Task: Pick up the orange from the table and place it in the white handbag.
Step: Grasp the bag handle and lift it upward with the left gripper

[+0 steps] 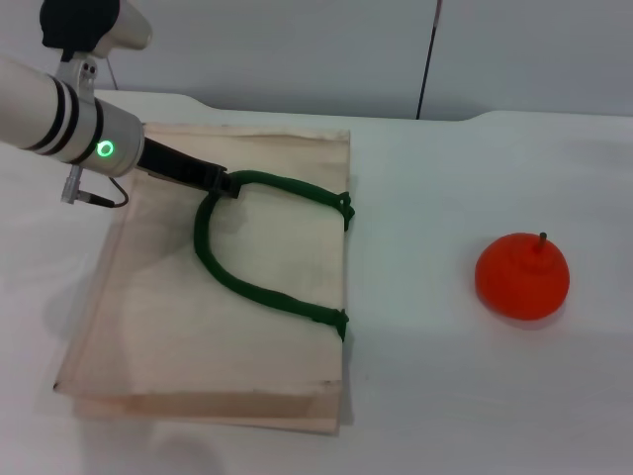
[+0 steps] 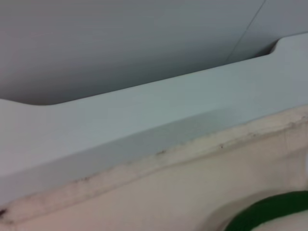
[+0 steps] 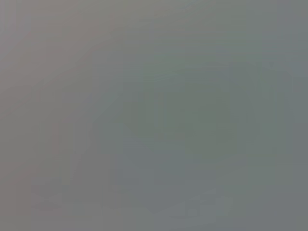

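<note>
The orange (image 1: 522,277) sits on the white table (image 1: 445,168) at the right, stem up, with nothing touching it. The white handbag (image 1: 148,327) lies flat at the left, its mouth side toward the orange. Its green rope handle (image 1: 213,262) loops over the top face. My left gripper (image 1: 226,183) reaches in from the upper left and is closing on the far end of that handle. The left wrist view shows the bag's far edge (image 2: 159,159) and a bit of the green handle (image 2: 269,211). My right gripper is out of view; the right wrist view shows only plain grey.
A grey wall runs behind the table, with a thin dark seam running down it. The table's far edge has a raised step (image 1: 198,99) behind the bag. Bare tabletop lies between the bag and the orange.
</note>
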You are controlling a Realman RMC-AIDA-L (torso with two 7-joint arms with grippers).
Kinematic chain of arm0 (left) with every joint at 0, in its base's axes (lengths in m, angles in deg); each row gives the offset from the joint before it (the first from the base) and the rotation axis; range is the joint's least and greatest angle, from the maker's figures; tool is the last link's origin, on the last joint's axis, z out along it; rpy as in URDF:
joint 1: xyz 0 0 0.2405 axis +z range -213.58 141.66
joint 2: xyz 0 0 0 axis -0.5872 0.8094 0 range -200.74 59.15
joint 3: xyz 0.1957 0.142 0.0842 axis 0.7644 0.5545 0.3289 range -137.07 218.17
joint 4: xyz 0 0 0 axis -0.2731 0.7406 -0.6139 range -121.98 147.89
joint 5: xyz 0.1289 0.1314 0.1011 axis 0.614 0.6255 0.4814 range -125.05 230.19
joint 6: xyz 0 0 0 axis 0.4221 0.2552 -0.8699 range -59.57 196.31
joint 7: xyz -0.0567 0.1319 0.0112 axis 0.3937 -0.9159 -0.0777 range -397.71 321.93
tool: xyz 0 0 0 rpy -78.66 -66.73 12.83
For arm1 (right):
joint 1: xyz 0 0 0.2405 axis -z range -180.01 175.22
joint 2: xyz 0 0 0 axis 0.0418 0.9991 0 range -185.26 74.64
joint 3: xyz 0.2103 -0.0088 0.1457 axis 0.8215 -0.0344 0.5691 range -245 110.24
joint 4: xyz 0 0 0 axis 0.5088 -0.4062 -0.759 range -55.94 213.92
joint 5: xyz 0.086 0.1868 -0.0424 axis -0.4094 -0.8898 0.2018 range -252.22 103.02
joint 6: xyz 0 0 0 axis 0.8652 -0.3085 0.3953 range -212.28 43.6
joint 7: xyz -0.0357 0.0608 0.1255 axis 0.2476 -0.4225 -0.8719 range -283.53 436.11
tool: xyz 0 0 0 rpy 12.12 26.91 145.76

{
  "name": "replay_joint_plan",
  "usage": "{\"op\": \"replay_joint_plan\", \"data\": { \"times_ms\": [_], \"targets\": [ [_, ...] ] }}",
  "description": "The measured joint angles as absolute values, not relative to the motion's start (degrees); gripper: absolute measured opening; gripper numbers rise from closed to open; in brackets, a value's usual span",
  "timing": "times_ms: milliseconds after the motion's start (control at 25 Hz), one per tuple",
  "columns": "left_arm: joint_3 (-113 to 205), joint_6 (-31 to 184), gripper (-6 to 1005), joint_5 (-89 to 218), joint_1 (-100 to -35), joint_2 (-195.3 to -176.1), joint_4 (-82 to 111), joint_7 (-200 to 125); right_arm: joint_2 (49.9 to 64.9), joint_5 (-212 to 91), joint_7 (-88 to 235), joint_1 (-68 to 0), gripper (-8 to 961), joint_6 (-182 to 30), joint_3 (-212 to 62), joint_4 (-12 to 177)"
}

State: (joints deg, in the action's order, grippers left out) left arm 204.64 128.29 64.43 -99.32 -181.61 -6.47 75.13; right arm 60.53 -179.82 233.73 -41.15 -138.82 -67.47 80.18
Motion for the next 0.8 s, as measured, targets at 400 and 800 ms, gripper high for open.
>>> {"op": "replay_joint_plan", "data": {
  "times_ms": [400, 800],
  "targets": [
    [204.6, 129.5, 169, 64.1, -101.5, -181.16, -7.1, 74.5, 60.53, -180.1, 233.7, -40.6, 890, -138.7, -67.4, 80.3],
    [204.7, 156.1, 145, 59.8, -111.5, -178.26, -25.7, 70.0, 60.52, -179.9, 230.8, -39.7, 889, -137.9, -67.4, 81.4]
  ]
}}
